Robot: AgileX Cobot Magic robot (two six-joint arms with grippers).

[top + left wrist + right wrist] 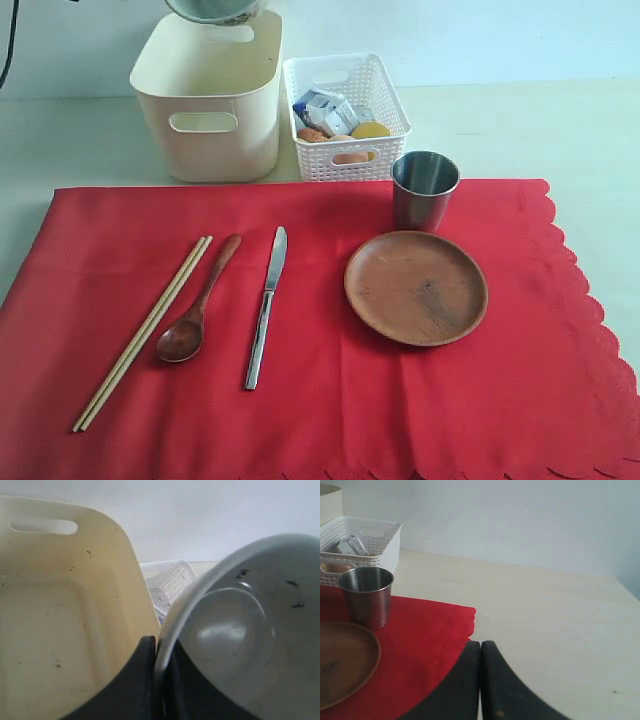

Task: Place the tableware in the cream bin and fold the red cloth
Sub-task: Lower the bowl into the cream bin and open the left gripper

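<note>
While left jaws grip bowl, cream bin below — right jaws closed

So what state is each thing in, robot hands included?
Bowl: held above the cream bin.
Left gripper: shut on the bowl's rim.
Right gripper: shut, empty.
Cream bin: upright, nothing visible inside.
Steel cup: upright, empty.
Plate: flat on the red cloth, bare.
Spoon: lying on cloth.
Chopsticks: lying together on cloth.
Knife: lying on cloth.
Red cloth: spread out, unfolded.
White basket: holds food.
</note>
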